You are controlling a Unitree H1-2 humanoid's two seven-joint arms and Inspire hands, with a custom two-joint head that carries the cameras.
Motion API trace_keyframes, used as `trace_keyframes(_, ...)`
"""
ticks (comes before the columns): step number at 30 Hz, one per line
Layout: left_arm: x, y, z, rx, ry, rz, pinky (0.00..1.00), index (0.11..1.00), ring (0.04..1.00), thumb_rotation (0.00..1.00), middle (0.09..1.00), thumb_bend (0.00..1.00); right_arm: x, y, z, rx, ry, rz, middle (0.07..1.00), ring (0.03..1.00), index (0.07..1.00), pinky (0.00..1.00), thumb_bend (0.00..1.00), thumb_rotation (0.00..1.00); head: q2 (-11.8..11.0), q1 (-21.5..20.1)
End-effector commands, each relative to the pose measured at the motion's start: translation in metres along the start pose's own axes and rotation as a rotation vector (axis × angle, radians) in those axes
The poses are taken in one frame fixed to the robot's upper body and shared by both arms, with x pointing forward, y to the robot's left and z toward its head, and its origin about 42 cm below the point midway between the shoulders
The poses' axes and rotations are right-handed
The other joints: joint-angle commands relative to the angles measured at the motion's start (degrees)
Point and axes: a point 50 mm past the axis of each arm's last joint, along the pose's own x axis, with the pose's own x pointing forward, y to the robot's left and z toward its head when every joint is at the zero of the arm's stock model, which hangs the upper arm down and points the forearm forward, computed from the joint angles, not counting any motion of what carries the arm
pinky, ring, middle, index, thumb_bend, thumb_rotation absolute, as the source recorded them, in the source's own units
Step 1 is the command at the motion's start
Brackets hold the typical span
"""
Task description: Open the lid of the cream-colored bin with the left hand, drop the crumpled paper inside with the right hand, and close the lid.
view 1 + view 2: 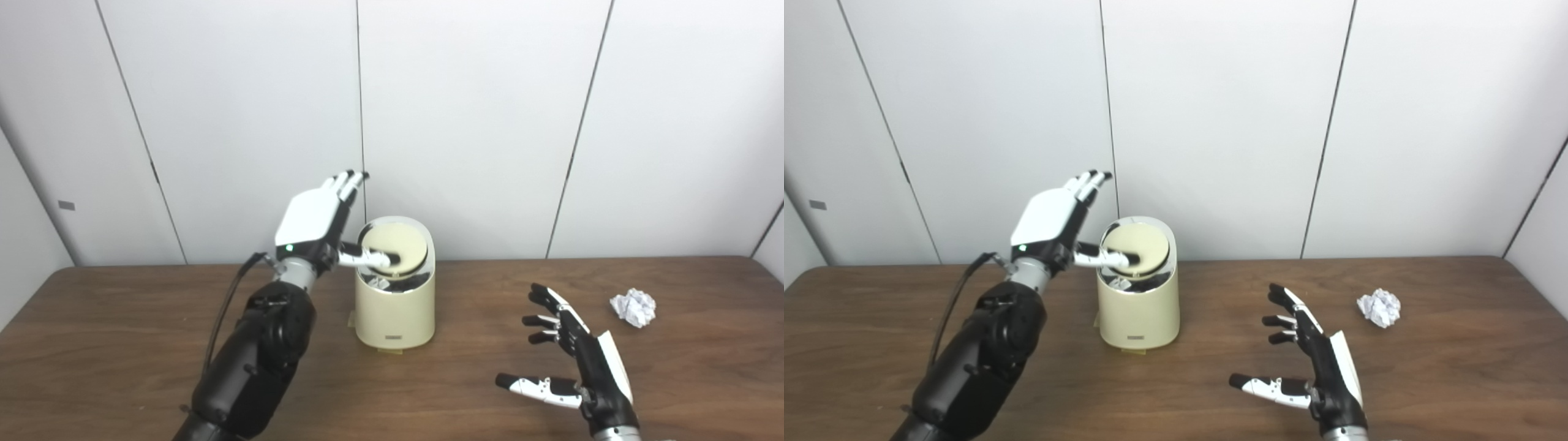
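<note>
The cream-colored bin [397, 312] stands on the brown table, near the back wall. Its round cream lid [397, 246] is tilted back, showing a gap at the front. My left hand [318, 223] is beside the bin's left side, fingers spread upward, with the thumb resting on the lid. It holds nothing. The crumpled white paper [634, 306] lies on the table at the right. My right hand [566, 361] is open and empty, hovering over the table left of the paper and in front of it, well apart from it.
The table [122, 343] stretches wide to both sides and ends at a white panelled wall [478, 122] right behind the bin. A black cable [229, 300] runs along my left forearm.
</note>
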Motion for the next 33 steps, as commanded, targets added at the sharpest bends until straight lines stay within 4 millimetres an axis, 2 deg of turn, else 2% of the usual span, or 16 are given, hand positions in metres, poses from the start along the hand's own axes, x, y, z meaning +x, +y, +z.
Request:
trace_keyframes(1,0.01,0.037,0.017,-0.112,-0.067,0.133,0.7,1.0,0.913,0.36,0.981,0.82,0.014,-0.005,0.016,0.012,-0.094,-0.027,0.854,0.72,0.86,0.6,0.77,0.1,0.0,0.0)
trace_keyframes(6,-0.017,0.046,0.001,-0.367,-0.05,0.198,0.7,0.96,0.881,0.35,0.91,0.8,0.015,-0.006,0.015,0.015,-0.09,-0.025,0.856,0.721,0.862,0.6,0.77,0.09,0.0,0.1)
trace_keyframes(12,-0.069,0.03,-0.026,-0.597,-0.019,0.185,0.67,0.935,0.849,0.33,0.887,0.77,0.014,-0.008,0.013,0.019,-0.089,-0.025,0.858,0.723,0.864,0.6,0.77,0.1,0.4,0.2)
trace_keyframes(14,-0.088,0.02,-0.035,-0.627,-0.007,0.174,0.66,0.93,0.84,0.33,0.881,0.78,0.013,-0.009,0.013,0.014,-0.088,-0.025,0.861,0.724,0.869,0.6,0.77,0.1,0.5,0.3)
trace_keyframes(17,-0.116,0.003,-0.049,-0.646,0.011,0.147,0.72,0.923,0.833,0.39,0.871,0.82,0.013,-0.01,0.013,0.015,-0.088,-0.023,0.86,0.724,0.868,0.6,0.76,0.11,0.6,0.2)
trace_keyframes(19,-0.128,-0.003,-0.055,-0.656,0.013,0.135,0.76,0.922,0.825,0.41,0.865,0.83,0.012,-0.01,0.013,0.02,-0.086,-0.025,0.859,0.726,0.865,0.61,0.77,0.1,0.7,0.2)
trace_keyframes(21,-0.141,-0.012,-0.062,-0.674,0.02,0.125,0.73,0.92,0.814,0.4,0.861,0.85,0.011,-0.011,0.013,0.013,-0.085,-0.025,0.856,0.724,0.865,0.61,0.77,0.11,0.8,0.3)
trace_keyframes(24,-0.161,-0.03,-0.072,-0.707,0.047,0.126,0.75,0.902,0.791,0.39,0.84,0.87,0.011,-0.011,0.012,0.008,-0.086,-0.024,0.857,0.724,0.866,0.61,0.76,0.1,0.9,0.2)
trace_keyframes(27,-0.172,-0.045,-0.081,-0.722,0.056,0.129,0.75,0.888,0.782,0.37,0.827,0.88,0.01,-0.012,0.011,0.009,-0.083,-0.024,0.858,0.728,0.867,0.61,0.76,0.1,0.7,-0.2)
trace_keyframes(31,-0.182,-0.059,-0.091,-0.699,0.073,0.098,0.68,0.87,0.763,0.36,0.817,0.88,0.009,-0.014,0.012,-0.003,-0.081,-0.033,0.858,0.727,0.867,0.61,0.77,0.11,0.4,-1.2)
trace_keyframes(33,-0.184,-0.061,-0.096,-0.689,0.082,0.081,0.7,0.873,0.766,0.37,0.825,0.87,0.01,-0.014,0.014,-0.018,-0.081,-0.039,0.854,0.717,0.866,0.6,0.77,0.13,0.1,-2.9)
